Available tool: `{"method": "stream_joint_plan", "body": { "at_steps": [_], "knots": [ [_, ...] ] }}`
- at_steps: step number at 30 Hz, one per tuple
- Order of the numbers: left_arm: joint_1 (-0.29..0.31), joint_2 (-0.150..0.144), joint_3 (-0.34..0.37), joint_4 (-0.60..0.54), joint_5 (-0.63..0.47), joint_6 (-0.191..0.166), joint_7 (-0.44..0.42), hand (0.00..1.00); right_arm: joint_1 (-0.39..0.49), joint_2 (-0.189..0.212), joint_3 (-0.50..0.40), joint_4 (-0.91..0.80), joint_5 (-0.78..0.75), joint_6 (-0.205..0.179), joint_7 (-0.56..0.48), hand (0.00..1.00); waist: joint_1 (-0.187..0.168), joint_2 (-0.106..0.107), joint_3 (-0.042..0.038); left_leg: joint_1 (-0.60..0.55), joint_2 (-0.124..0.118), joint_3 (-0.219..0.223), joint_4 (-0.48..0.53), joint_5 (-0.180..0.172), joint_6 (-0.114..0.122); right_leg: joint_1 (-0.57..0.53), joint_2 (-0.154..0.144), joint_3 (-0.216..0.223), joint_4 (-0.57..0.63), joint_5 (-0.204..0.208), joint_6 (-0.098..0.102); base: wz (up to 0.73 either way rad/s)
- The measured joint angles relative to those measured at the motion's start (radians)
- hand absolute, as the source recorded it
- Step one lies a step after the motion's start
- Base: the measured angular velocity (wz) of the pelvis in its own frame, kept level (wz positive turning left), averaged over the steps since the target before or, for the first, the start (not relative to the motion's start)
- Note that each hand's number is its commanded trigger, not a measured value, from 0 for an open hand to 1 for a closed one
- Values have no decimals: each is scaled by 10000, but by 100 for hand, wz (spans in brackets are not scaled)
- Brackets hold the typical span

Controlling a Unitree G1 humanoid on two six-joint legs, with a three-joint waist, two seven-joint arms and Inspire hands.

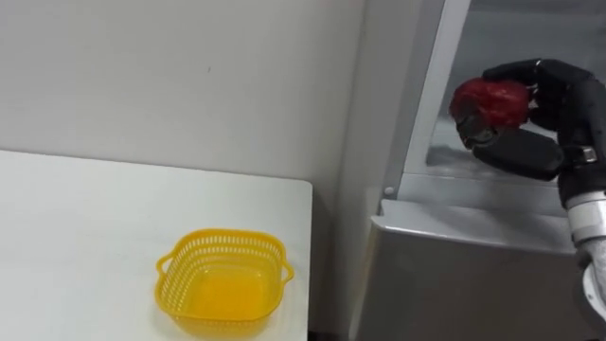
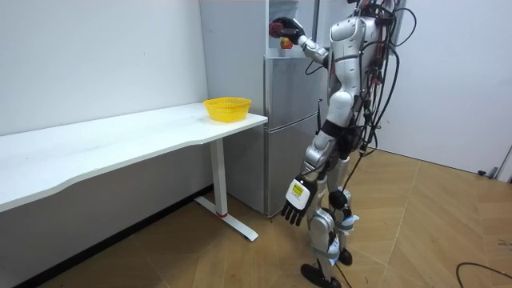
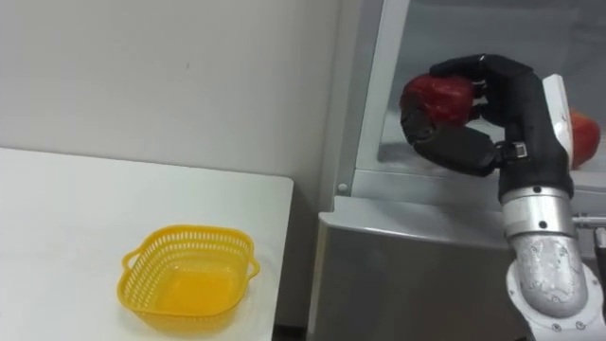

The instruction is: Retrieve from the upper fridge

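Note:
My right hand is raised in front of the open upper fridge compartment, fingers and thumb curled round a red fruit. In the room view the same fruit is held at the top of the grey fridge, which I stand facing. A second red fruit peeks out behind the hand, inside the compartment. My left hand hangs beside my thigh with its fingers relaxed.
A yellow mesh basket with nothing in it sits near the right end of the white table, just left of the fridge. The fridge's lower door is closed. A white wall runs behind the table.

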Motion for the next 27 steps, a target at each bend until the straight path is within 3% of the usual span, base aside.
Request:
{"method": "stream_joint_plan", "body": {
  "at_steps": [7,14,21,22,27],
  "knots": [
    [124,-90,31,-1,150,-23,18,0,481,7,0,-2057,-723,-17,-474,100,14,207,-117,144,32,136,-89,0,0,42,39,197,17,0,-1,-6],
    [202,-86,28,25,187,-131,59,0,561,8,-10,-3216,-1157,-157,-738,100,-170,142,-108,321,37,256,-266,-4,3,149,45,277,44,1,-1,-4],
    [93,-84,-17,390,189,-310,43,0,839,94,30,-4597,-1631,-578,-813,100,-213,122,-109,306,41,279,-286,-7,5,101,50,256,47,1,-1,0],
    [57,-84,-25,396,191,-309,24,0,839,154,110,-4817,-1693,-661,-785,100,-213,179,-71,306,42,277,-293,-7,5,99,50,251,43,1,-1,0],
    [-142,-65,-195,611,212,-309,10,0,839,305,944,-5143,-2285,-785,-406,100,-183,170,-73,304,42,268,-320,-7,5,98,56,267,14,0,0,0]
  ]
}}
